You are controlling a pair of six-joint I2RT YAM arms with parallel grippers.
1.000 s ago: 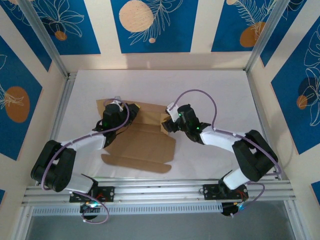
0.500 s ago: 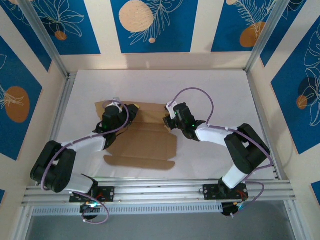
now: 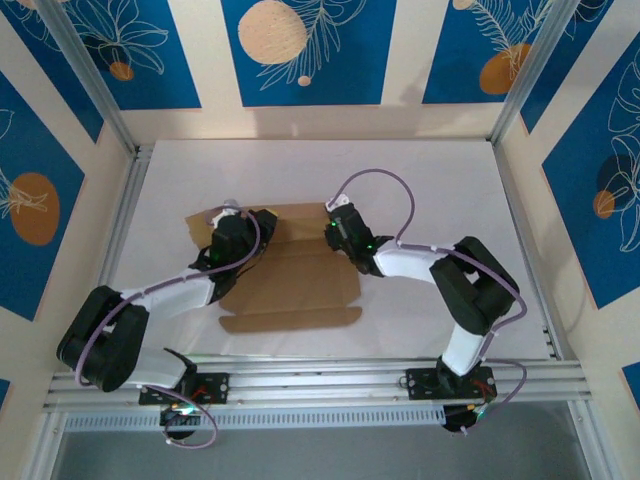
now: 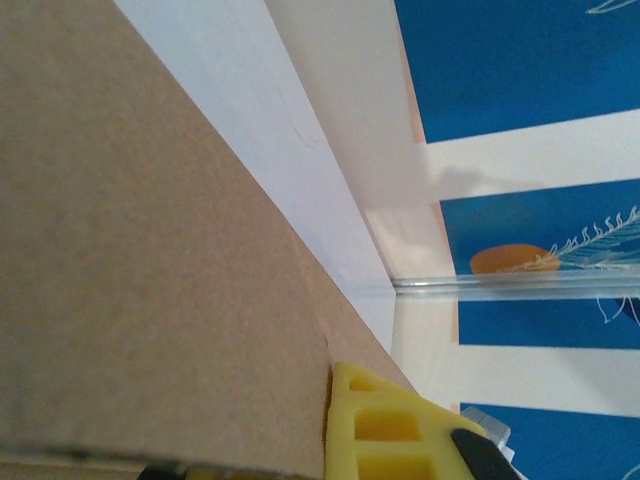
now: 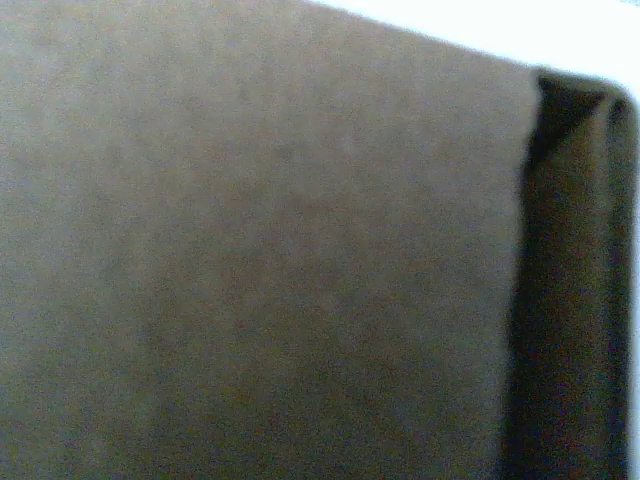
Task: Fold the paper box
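The paper box (image 3: 290, 285) lies open and mostly flat on the white surface (image 3: 430, 180), a little to the left of the middle, as a brown cardboard sheet with crease lines. One long narrow flap (image 3: 290, 320) runs along the side of the box nearest to the arm bases. The left pincer (image 3: 243, 232) is over the far left part of the box. Its jaws are closed, and they seem to pinch a cardboard panel. In the left wrist view this panel of the paper box (image 4: 130, 250) is very near to the camera, and one yellow finger (image 4: 385, 430) lies directly against its edge. The right pincer (image 3: 338, 232) is at the far right corner of the box, and it is touching the cardboard or is just above it. From above I cannot tell which. In the right wrist view the paper box (image 5: 260, 250) is blurred and very close, with a darker fold (image 5: 570, 290) at its right side. This pincer is fairly narrow and closing, but I cannot tell whether it holds something.
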